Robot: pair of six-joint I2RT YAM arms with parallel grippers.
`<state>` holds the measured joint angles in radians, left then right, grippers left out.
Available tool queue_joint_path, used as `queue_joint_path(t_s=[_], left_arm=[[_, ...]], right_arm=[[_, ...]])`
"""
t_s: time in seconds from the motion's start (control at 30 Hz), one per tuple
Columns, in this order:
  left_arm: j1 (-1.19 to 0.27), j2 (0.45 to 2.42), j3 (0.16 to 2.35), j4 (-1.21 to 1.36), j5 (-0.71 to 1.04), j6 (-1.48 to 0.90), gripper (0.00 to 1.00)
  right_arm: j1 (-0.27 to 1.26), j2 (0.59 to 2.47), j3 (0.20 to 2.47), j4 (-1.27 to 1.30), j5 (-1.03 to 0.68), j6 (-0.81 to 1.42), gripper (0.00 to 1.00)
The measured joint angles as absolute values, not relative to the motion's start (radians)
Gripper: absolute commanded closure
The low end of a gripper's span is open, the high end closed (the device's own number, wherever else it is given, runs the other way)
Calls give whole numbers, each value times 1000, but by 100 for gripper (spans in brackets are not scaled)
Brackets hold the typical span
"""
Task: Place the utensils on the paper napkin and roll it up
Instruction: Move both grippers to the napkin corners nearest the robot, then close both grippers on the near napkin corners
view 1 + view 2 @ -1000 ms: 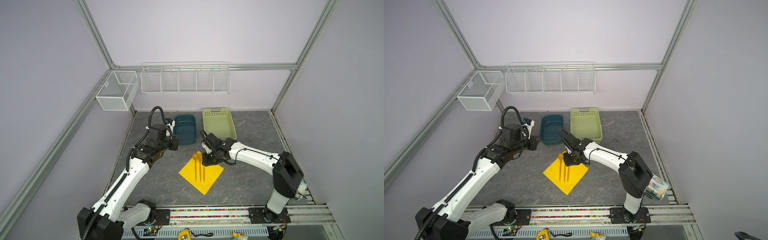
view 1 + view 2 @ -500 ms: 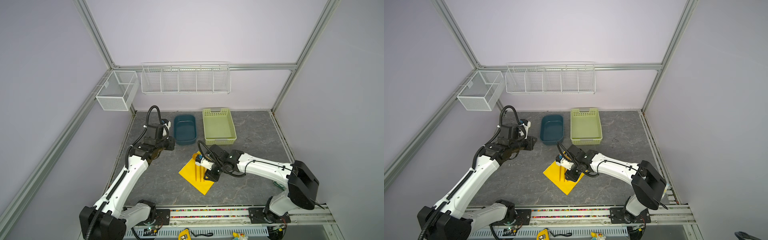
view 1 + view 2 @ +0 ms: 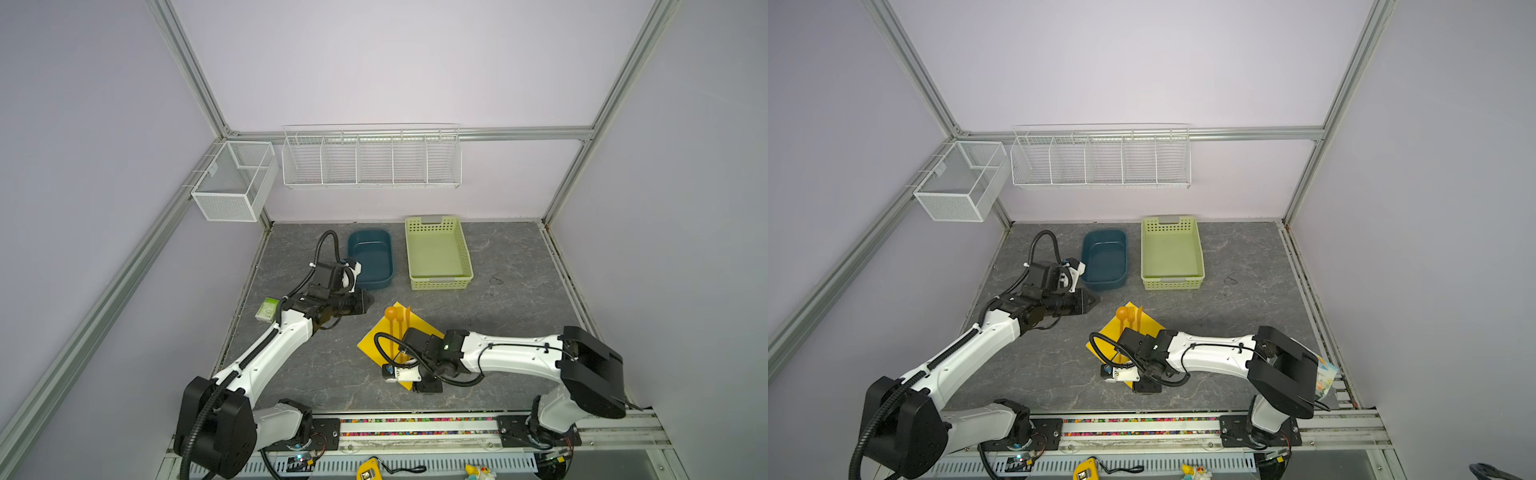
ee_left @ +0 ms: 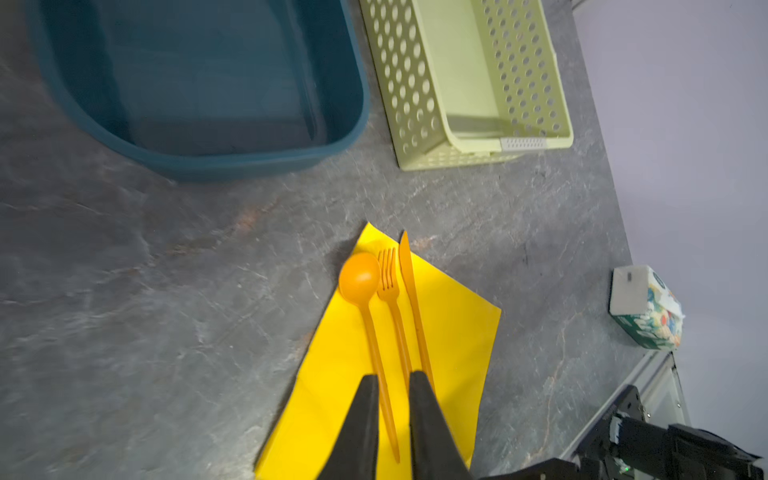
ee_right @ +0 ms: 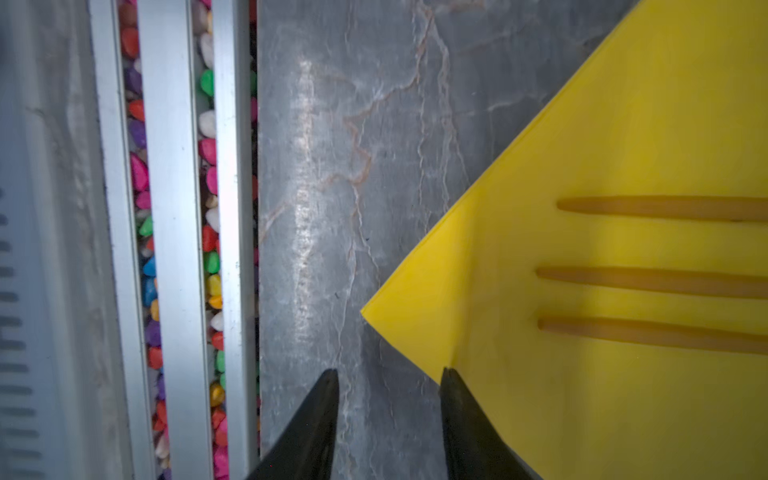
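Observation:
The yellow paper napkin (image 3: 419, 322) (image 3: 1148, 324) lies flat as a diamond on the grey table. On it, side by side, rest the utensils: a spoon (image 4: 359, 278), a fork (image 4: 388, 282) and a knife (image 4: 409, 282). Their handle ends (image 5: 665, 280) show in the right wrist view. My right gripper (image 3: 428, 385) (image 5: 388, 370) stands open at the napkin's near corner. One fingertip (image 5: 451, 376) is at the paper's edge and the other is over bare table. My left gripper (image 3: 365, 305) (image 4: 394, 376) hovers left of the napkin's far corner, empty, with only a narrow gap.
A blue tub (image 3: 370, 259) and a green basket (image 3: 436, 253) stand at the back. A small green-white packet (image 3: 266, 309) lies at the left edge and a tissue pack (image 4: 646, 307) at the right. The front rail with coloured pebbles (image 5: 208, 249) runs close to the napkin's near corner.
My right arm swung from the napkin's far side round to its near corner, and its jaws widened. The left gripper drew its jaws closer together and shifted slightly.

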<state>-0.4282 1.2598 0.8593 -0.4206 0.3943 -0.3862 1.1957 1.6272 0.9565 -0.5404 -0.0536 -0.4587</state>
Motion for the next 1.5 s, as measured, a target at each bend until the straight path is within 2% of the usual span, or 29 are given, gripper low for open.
queue_joint_path(t_s=[0.23, 0.53, 1.2, 1.43, 1.5], left_arm=[[-484, 1273, 784, -359, 413, -451, 90], [-486, 1274, 691, -345, 409, -480, 90], [-492, 1362, 671, -341, 428, -485, 91], [-492, 1374, 671, -342, 429, -485, 91], [-492, 1374, 671, -342, 429, -485, 91]], right_arm=[[1235, 1671, 947, -472, 9, -490, 56], [1239, 1700, 951, -429, 17, -503, 58], [1240, 1682, 951, -419, 53, -502, 75], [1240, 1676, 951, -414, 52, -501, 74], [1240, 1676, 951, -409, 52, -500, 71]])
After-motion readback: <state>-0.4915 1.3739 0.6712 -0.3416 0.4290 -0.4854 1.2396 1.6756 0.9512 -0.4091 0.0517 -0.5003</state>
